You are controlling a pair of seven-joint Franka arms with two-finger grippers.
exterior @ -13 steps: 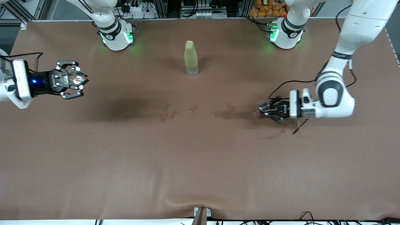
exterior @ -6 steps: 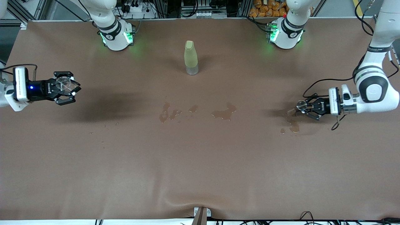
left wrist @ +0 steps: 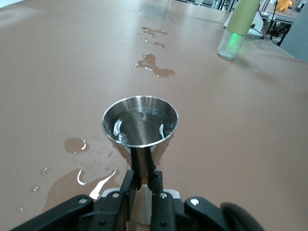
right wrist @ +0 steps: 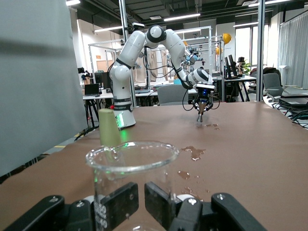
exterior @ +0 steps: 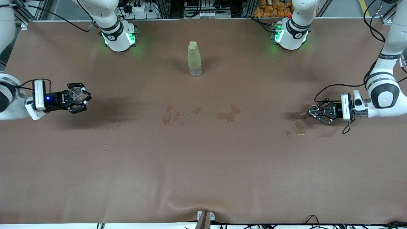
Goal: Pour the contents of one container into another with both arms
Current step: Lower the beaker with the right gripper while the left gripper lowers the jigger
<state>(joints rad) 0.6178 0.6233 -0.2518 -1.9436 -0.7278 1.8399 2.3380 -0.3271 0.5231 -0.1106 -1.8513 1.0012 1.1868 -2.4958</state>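
The left gripper [exterior: 313, 111] is clamped on the thin stem of a small goblet-shaped cup with a round rim and a shiny grey metallic bowl [left wrist: 140, 120], held upright over the table [exterior: 203, 165] at the left arm's end. The left wrist view shows clear liquid in the bowl. The right gripper [exterior: 83, 97] is clamped on a clear glass beaker with a pouring lip and printed graduations [right wrist: 131, 175], held over the table at the right arm's end. The 2 containers are well apart.

A tall pale yellow-green bottle with a clear base [exterior: 194, 58] stands upright near the middle of the table, between the 2 arm bases, farther from the front camera than both grippers. Wet puddles [exterior: 227, 115] lie on the brown table covering between the grippers, and more puddles [exterior: 299, 128] lie near the left gripper. Nothing stands between the 2 containers except the spilled liquid.

In the front view the beaker is nearly invisible against the black fingers. Its base is cut off in the right wrist view, and whether it holds liquid cannot be determined.
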